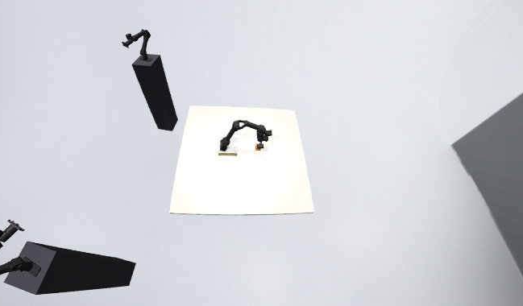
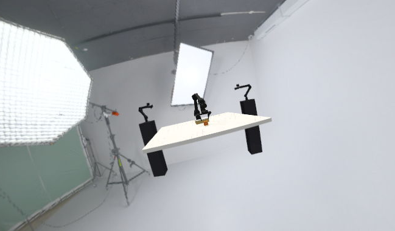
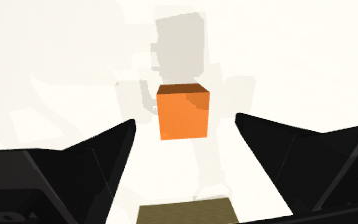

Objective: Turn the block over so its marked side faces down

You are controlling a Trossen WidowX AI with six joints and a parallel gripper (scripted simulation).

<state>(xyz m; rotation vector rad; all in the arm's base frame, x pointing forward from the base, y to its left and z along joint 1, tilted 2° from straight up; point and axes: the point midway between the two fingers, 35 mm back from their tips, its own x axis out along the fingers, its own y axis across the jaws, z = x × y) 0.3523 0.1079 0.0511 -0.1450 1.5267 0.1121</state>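
An orange block (image 1: 258,148) (image 2: 206,123) (image 3: 184,116) rests on the white table (image 1: 239,189) (image 2: 174,137). The wrist view shows one bright orange face with a shadow at its upper right corner, and a narrow dark brown face along its far edge. No clear mark shows, and I cannot tell which side is the marked one; the underside is hidden. My gripper (image 1: 260,146) (image 2: 204,118) (image 3: 186,120) is open and empty above the block. In the wrist view its fingertips stand wide to the left and right of the block, with a gap on both sides.
The arm's base stands on a flat plate with a wooden edge (image 1: 228,154) (image 2: 199,122) (image 3: 187,212), a short way from the block. Two more arms stand on dark pillars (image 1: 156,94) (image 1: 86,270) (image 2: 251,131) (image 2: 156,161) beyond the table. Studio lights stand around.
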